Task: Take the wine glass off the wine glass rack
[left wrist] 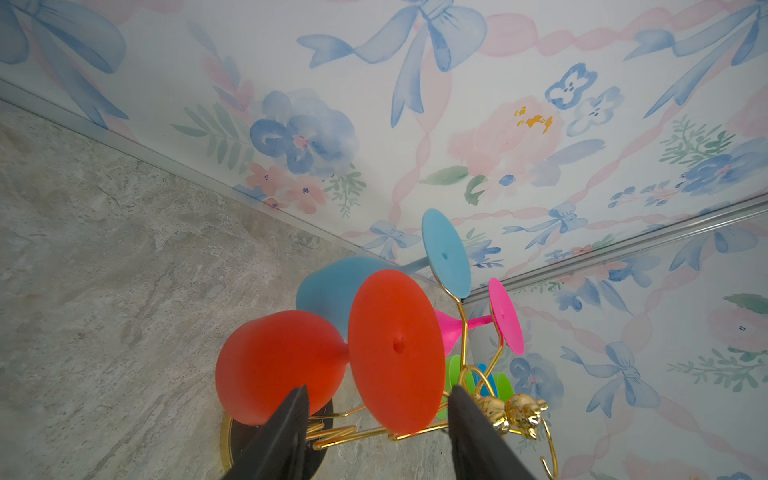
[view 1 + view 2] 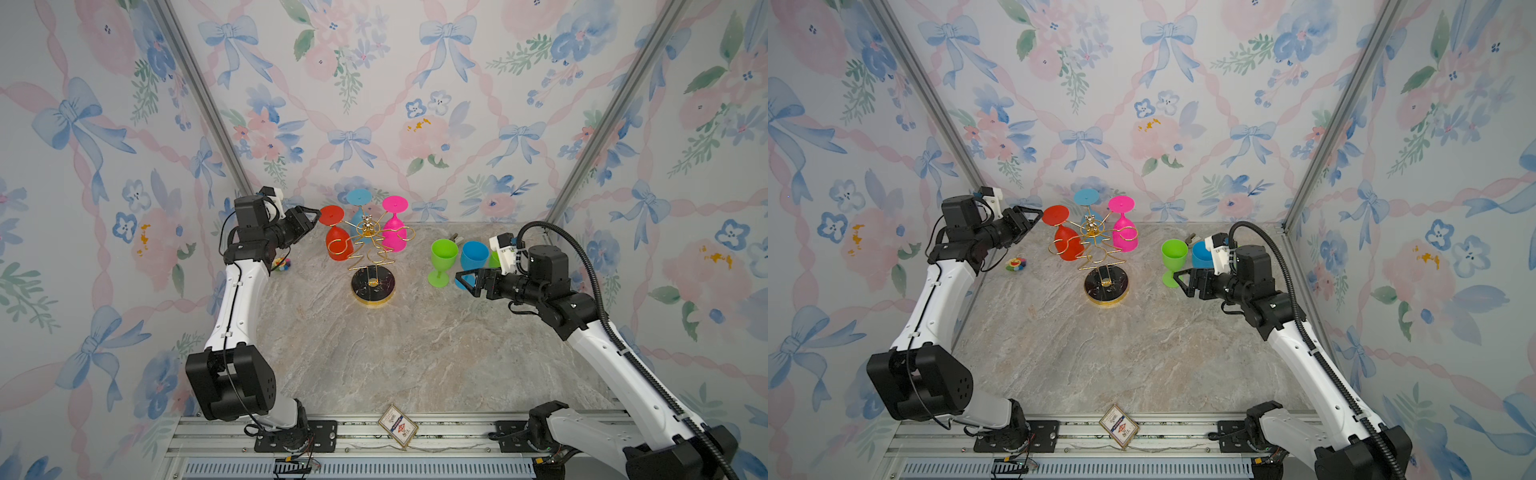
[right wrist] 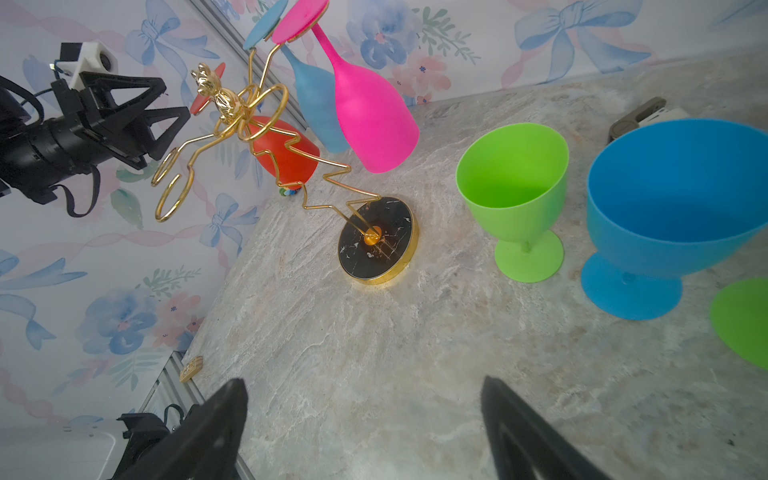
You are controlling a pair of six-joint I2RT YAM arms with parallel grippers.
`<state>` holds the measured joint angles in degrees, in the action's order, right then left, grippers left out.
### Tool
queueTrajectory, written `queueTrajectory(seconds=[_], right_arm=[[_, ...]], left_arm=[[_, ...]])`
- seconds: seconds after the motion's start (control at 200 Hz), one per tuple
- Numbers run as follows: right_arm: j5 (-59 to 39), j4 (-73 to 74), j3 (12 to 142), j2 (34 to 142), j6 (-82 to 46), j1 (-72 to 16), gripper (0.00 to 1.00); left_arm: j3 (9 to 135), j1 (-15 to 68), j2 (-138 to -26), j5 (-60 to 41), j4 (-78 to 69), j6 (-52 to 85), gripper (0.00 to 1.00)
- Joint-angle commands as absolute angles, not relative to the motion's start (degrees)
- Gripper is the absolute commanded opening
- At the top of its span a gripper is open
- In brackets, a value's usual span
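One red glass (image 1: 274, 365), stem hidden behind foot

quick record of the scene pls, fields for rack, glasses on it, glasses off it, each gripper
rack: gold wire stand, upright on table
on rack: red glass, light blue glass, pink glass, all upside down
on table: two green glasses, blue glass, all upright
left gripper: open, fingers at the red glass's foot, no grip visible
right gripper: open, empty, near the green glasses

Bright, even, diffuse light; shadows faint.
Wide-angle bowing at edges; foreground at 6 o'clock soft in wrist views.
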<state>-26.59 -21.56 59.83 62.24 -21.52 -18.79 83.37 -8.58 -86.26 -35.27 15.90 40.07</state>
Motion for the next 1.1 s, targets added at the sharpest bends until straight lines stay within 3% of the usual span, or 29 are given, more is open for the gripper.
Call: queueTrajectory(seconds=[0.0, 0.575, 0.705, 1.095], right_arm=[[-27.0, -19.75, 59.02, 61.59, -22.24, -19.73, 0.9], [-26.28, -19.36, 56.25, 58.16, -23.33, -19.86, 0.9], [-26.28, -19.04, 55.73, 57.79, -23.5, -19.86, 0.9], [-25.89, -19.26, 55.55, 57.55, -23.38, -19.85, 0.9]], left_arm=[[82.99, -7.92, -87.38, -36.28, 14.06, 41.56, 0.52], [82.26, -7.47, -89.92, -38.27, 9.34, 47.64, 0.41], [81.63, -7.43, -90.25, -39.56, 6.81, 50.28, 0.34], [80.65, -7.39, -90.75, -39.61, 6.82, 50.11, 0.33]])
